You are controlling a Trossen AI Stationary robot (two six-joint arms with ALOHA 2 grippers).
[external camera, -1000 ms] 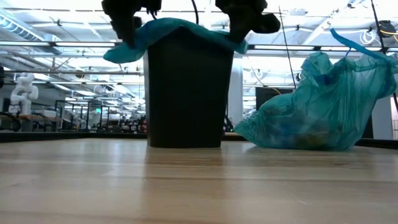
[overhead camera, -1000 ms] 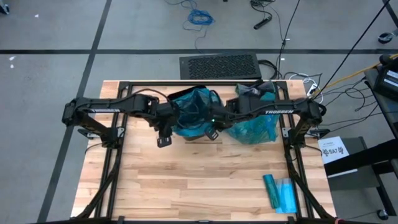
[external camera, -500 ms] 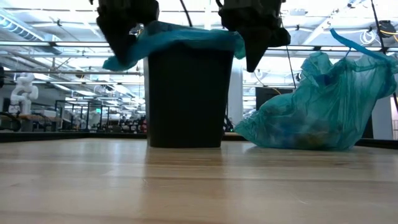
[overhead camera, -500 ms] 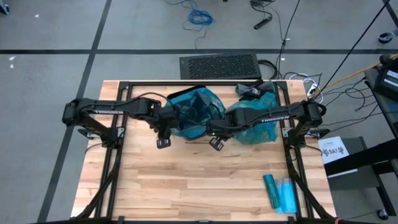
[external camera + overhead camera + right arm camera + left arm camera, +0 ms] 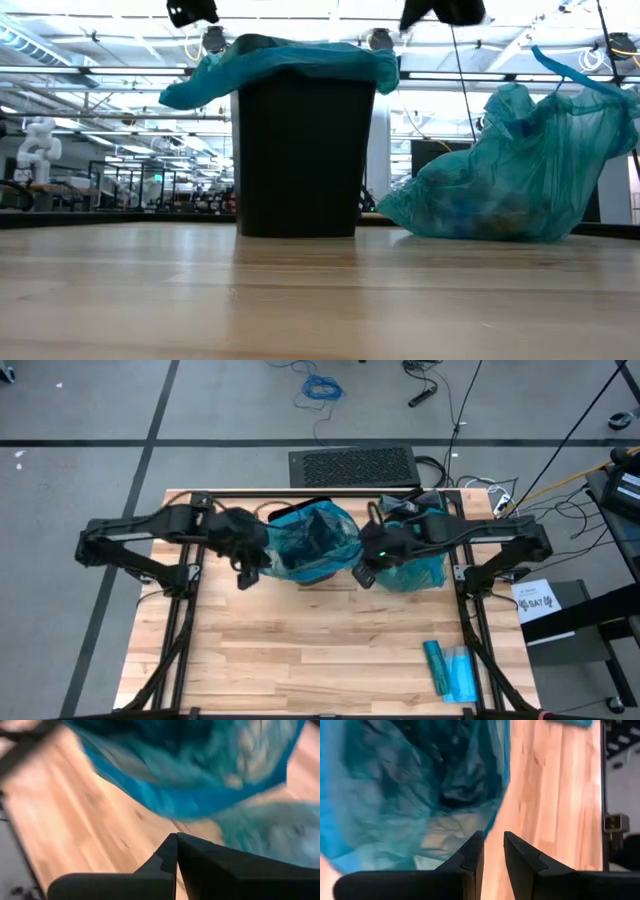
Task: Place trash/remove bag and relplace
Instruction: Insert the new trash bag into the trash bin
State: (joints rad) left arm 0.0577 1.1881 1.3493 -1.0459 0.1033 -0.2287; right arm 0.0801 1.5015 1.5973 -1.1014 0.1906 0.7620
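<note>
My left claw (image 5: 243, 572), slightly parted, and right claw (image 5: 361, 573), pressed together, hover empty beside the teal-lined bin (image 5: 297, 150).

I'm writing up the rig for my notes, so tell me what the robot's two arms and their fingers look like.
Both arms are dark, nearly black, built of slim jointed links. The left gripper and right gripper each end in two dark fingers with angular, stepped tips. A small green light glows on the right arm. Any lettering on the links can't be read now.
</note>
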